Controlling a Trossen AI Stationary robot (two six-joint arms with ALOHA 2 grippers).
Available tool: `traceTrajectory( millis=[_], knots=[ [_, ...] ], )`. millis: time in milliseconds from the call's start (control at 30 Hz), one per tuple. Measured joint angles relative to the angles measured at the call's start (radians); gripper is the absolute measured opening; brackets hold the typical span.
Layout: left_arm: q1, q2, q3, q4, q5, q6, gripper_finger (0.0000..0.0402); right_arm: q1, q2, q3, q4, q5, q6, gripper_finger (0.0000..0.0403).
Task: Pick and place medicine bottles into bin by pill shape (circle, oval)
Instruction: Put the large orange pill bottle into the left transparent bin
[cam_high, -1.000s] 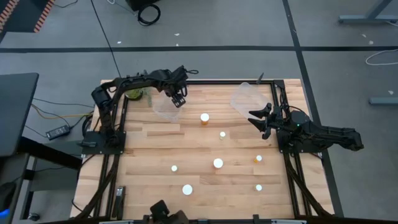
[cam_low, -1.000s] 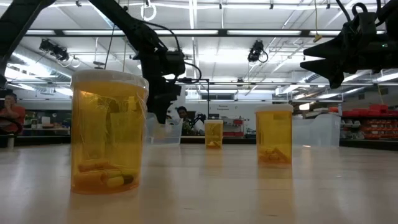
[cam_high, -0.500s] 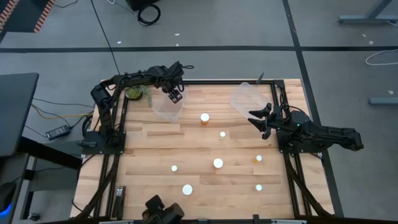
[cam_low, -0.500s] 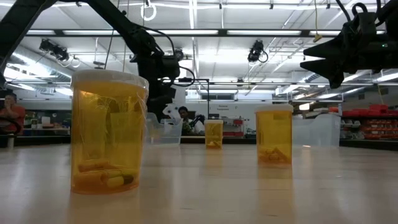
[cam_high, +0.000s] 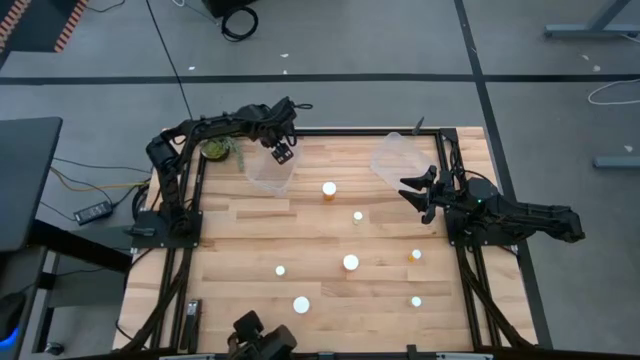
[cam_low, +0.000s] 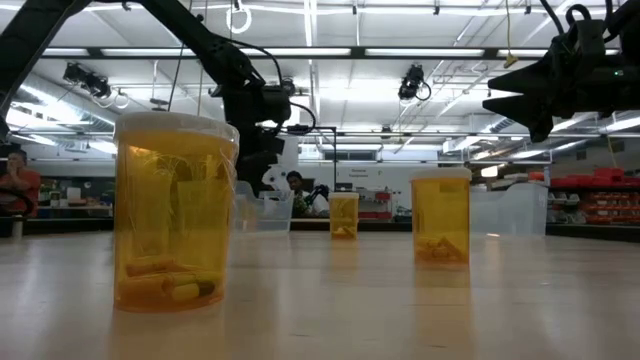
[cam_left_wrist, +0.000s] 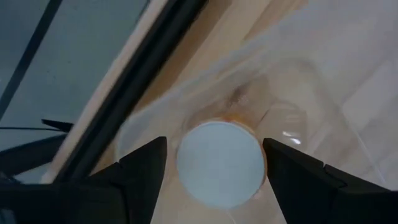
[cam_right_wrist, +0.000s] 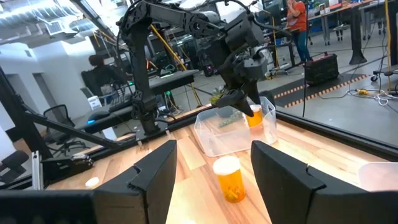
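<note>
On your wooden slatted table, 7 small translucent orange medicine bottles with round white caps stand loose, spread across the middle and near half: one at the centre far side, one just right of it, a wider-capped one in the middle, one right of that, one at the left, a wide-capped one near the front and one at the near right. From table height, 3 of them show, the nearest filling the left of the picture with oval capsules at its bottom.

2 clear plastic tubs sit at the far edge: the left tub and the right tub. A green object lies just left of the left tub, on the table's corner.

Your left arm partly blocks the left tub from above. Your left gripper hangs over its far rim. Its fingers stand a bottle's width apart with an orange bottle between them, white cap facing the wrist camera, the tub's clear wall behind it. The right wrist view shows that bottle at the gripper's tip above the tub.

Your right gripper waits at the right side, near the right tub, its fingers half open and holding nothing.
</note>
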Motion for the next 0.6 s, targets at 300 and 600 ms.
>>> traceTrajectory(
  millis=[300, 600],
  knots=[
    [-0.024, 0.000, 0.121, -0.048, 0.057, 0.011, 0.0275, 0.000, 0.000, 0.000, 0.000, 0.000, 0.000, 0.0214],
    [-0.120, 0.000, 0.187, -0.047, 0.128, 0.004, 0.0275, 0.000, 0.000, 0.000, 0.000, 0.000, 0.000, 0.0214]
  ],
)
